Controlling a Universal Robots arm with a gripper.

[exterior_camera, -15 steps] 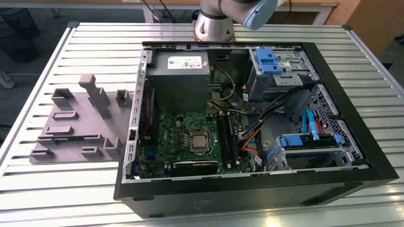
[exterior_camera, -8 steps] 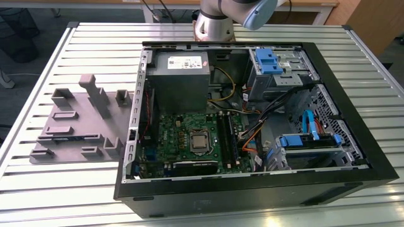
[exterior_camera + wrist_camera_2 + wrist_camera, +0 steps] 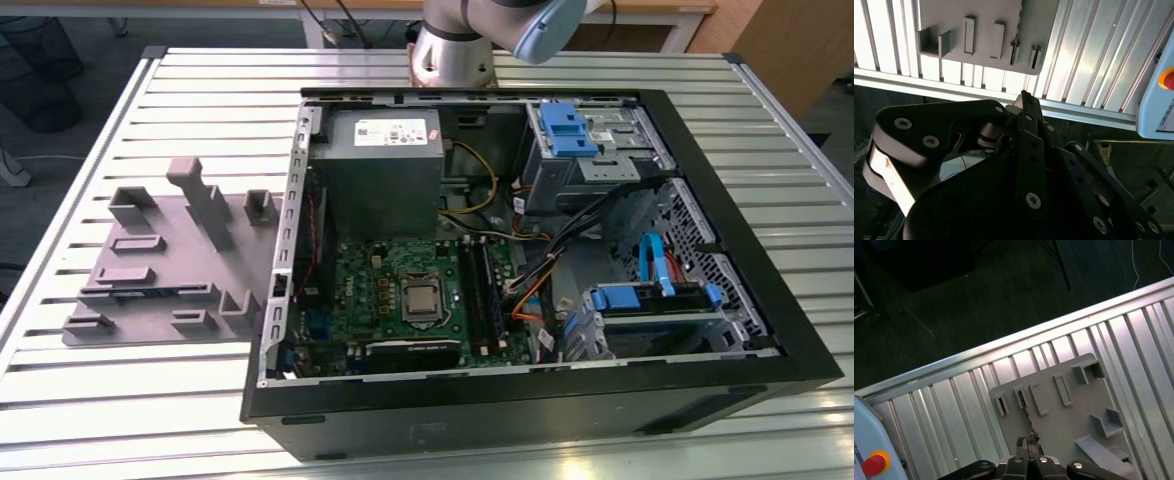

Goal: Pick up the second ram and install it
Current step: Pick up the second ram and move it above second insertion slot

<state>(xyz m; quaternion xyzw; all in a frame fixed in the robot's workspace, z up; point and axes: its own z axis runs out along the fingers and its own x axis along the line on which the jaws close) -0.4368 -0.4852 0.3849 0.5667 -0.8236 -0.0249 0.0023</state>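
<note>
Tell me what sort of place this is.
Probably a robotics lab workbench set up for PC assembly: an open computer case sits on a slatted metal table, a grey parts fixture beside it, a robot arm behind.

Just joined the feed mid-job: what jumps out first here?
The open computer case dominates the slatted table in the exterior view, its green motherboard exposed. On the exterior view's left lies a grey fixture tray. In the first wrist view the black claw hangs above that tray, shut.
</note>
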